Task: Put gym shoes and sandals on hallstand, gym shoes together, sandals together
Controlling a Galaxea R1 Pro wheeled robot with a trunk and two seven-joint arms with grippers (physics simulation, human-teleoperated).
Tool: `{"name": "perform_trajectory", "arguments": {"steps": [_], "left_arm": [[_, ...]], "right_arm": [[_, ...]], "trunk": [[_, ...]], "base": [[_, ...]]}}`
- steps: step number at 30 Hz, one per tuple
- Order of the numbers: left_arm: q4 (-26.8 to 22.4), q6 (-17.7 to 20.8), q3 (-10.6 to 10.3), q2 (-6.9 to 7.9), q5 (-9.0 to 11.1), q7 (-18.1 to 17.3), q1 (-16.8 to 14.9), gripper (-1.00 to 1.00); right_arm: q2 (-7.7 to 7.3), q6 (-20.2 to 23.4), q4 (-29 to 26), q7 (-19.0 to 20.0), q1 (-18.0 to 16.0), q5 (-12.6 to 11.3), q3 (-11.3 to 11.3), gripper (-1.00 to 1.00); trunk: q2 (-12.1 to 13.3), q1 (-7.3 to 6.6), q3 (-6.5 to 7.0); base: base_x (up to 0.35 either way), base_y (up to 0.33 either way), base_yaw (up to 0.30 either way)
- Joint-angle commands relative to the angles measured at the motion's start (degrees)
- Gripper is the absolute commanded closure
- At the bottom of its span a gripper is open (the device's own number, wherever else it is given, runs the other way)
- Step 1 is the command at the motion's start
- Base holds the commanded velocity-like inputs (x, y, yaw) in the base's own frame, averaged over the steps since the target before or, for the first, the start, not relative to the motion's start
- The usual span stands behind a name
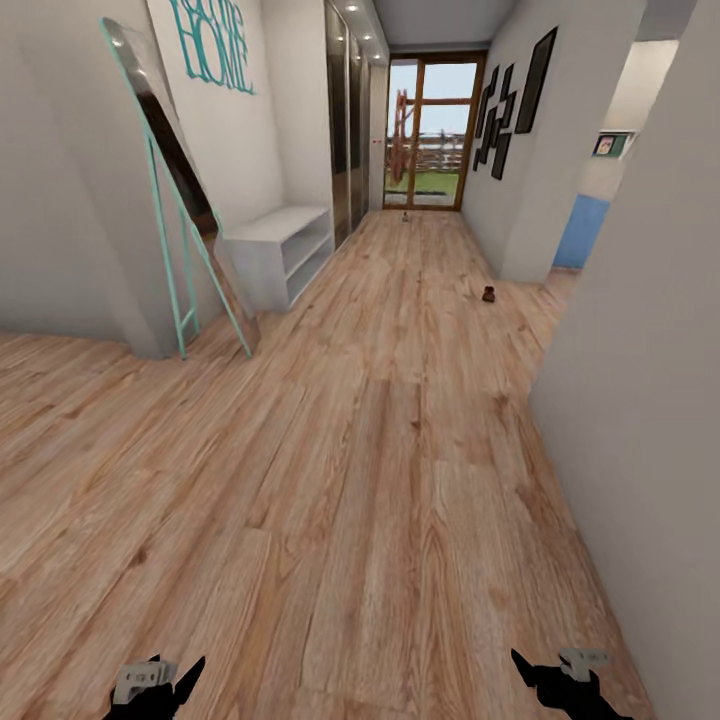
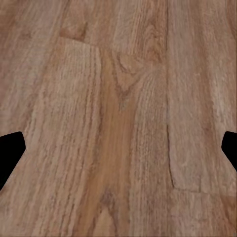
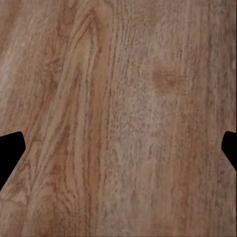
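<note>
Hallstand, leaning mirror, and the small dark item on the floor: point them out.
hallstand [image 1: 268,228], head view, on its flat top.
leaning mirror [image 1: 170,140], head view, on its dark glass.
small dark item [image 1: 488,294], head view, on its middle; too small to identify.

Black pointed tools [image 1: 160,685] — grey brackets

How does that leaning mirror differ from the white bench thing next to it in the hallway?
The mirror is tall, thin and tilted against the wall on teal legs; the hallstand is low, boxy and sits flat on the corridor floor. The mirror has a dark reflective face with a teal frame; the hallstand is pale grey-white with open shelves. Both stand along the left wall.
</note>
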Motion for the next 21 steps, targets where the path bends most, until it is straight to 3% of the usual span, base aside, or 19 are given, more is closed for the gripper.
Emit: {"name": "perform_trajectory", "arguments": {"steps": [1,5,8,12,17,21], "left_arm": [[0.03,-0.29,0.43,-0.12,-0.53,0.1,-0.06,-1.0],[0.14,-0.35,0.43,-0.38,-0.5,1.42,-0.06,-1.0],[0.16,-0.36,0.4,-0.44,-0.51,1.66,-0.06,-1.0],[0.19,-0.37,0.38,-0.48,-0.55,1.8,-0.06,-1.0],[0.35,-0.46,0.22,-1.55,-0.48,1.6,0.02,-1.0],[0.52,-0.46,0.25,-1.49,-0.42,1.68,0.02,-1.0]], "right_arm": [[0.19,-1.03,0.54,-0.51,-0.04,-0.59,-0.19,-1.0],[2.35,-6.82,2.14,-5.25,-0.04,-0.13,-0.13,-1.0],[3.12,-8.99,2.62,-6.21,-0.04,0.61,-0.1,-1.0],[3.59,-10.4,3.29,-6.81,-0.04,1.73,-0.07,-1.0],[4.2,-10.96,3.96,-7.3,-0.04,3.36,-0.17,-1.0],[4.52,-10.83,3.98,-7.18,-0.04,2.46,-0.16,-1.0]], "trunk": [[-0.02,0.03,-0.05],[-0.02,0.03,-0.05],[-0.02,0.03,-0.05],[-0.02,0.03,-0.05],[-0.02,0.02,-0.05],[-0.02,0.02,-0.05]], "base": [[0.339,0.0,0.0],[0.339,0.0,0.0],[0.339,0.0,0.0],[0.339,0.0,0.0],[0.0,0.0,0.0],[0.123,0.0,0.0]]}}
